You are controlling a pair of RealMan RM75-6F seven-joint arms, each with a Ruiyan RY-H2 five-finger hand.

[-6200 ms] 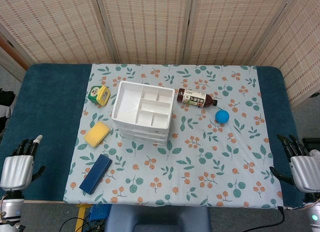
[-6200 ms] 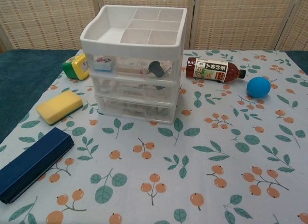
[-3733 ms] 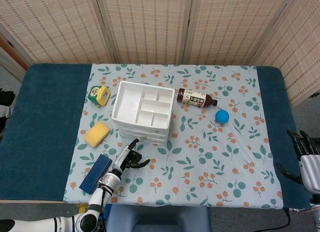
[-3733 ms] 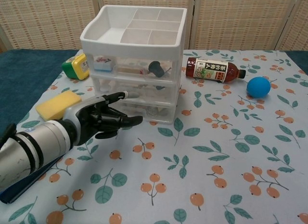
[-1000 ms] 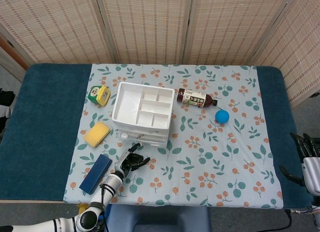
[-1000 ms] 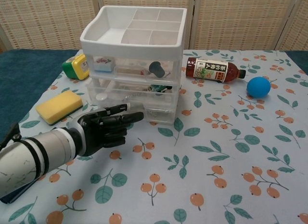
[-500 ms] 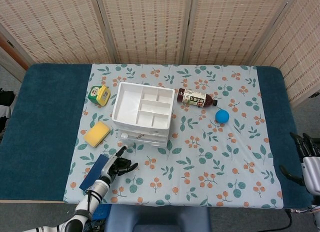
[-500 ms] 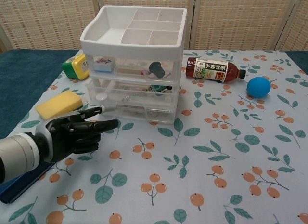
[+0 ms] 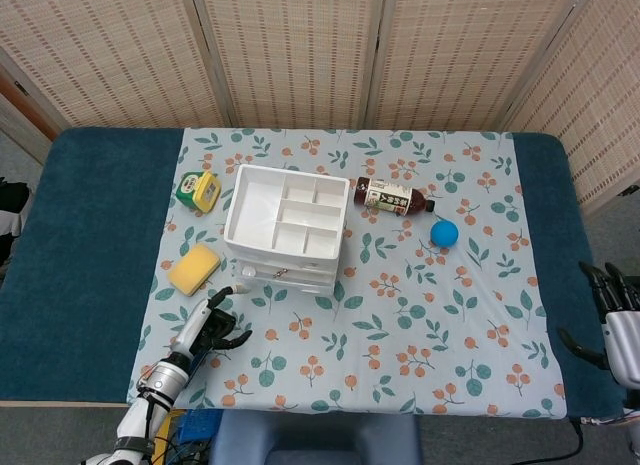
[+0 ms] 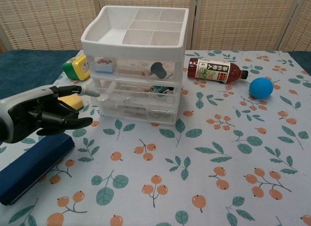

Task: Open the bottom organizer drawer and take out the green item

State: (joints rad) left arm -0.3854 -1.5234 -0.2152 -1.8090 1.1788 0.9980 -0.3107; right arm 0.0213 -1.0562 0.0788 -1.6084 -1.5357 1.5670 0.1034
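The left hand (image 10: 41, 112) has drawn back toward 9 o'clock from the organizer (image 10: 136, 60), empty, its fingers loosely apart with one reaching toward the drawer fronts. The middle drawer (image 10: 133, 97) now juts out slightly, while the bottom drawer (image 10: 138, 112) looks flush and closed. By my reading the wrong drawer has moved, so the task's opening step is not yet done. A green item shows faintly through the middle drawer's front; what the bottom drawer holds I cannot tell.

The chest view best shows the drawer fronts and contents; the head view shows mainly the top tray (image 9: 285, 213), with the drawer fronts seen from above. Only the head view catches the right hand (image 9: 615, 330), at 4 o'clock by the table edge, fingers apart and empty.
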